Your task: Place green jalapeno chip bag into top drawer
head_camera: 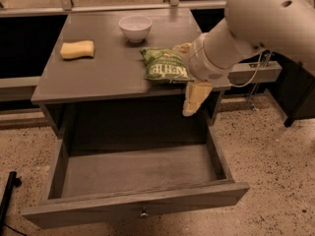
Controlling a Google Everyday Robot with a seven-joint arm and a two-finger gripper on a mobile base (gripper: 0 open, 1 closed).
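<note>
1st, noted the bag (165, 65) lying flat on the table (108, 68), near the front right corner, label up, white lettering showing. Found it on the top surface, outside the drawer (123, 206). Saw the gripper (184, 80) at the bag's right edge, low over the table's right front corner, carried by a bulky white arm (266, 18) reaching in from the upper right. Found its 2 cream fingers (194, 98) spread wide apart, clasping nothing: 1 up beside the bag's far right corner, the other hanging down past the table's front edge, above the drawer's right rear. Could not judge contact between fingers and bag. Found the drawer standing open below the table top, drawn out toward the camera, as wide as the table, with 1 small metal knob (143, 212) at the middle of its plain front panel. Spotted 1 yellow sponge (77, 49) on the left of the table, well apart from the bag, and 1 white bowl (135, 27) at the back, between sponge and bag but farther from the camera. Noted speckled floor (266, 151) around the table.
</note>
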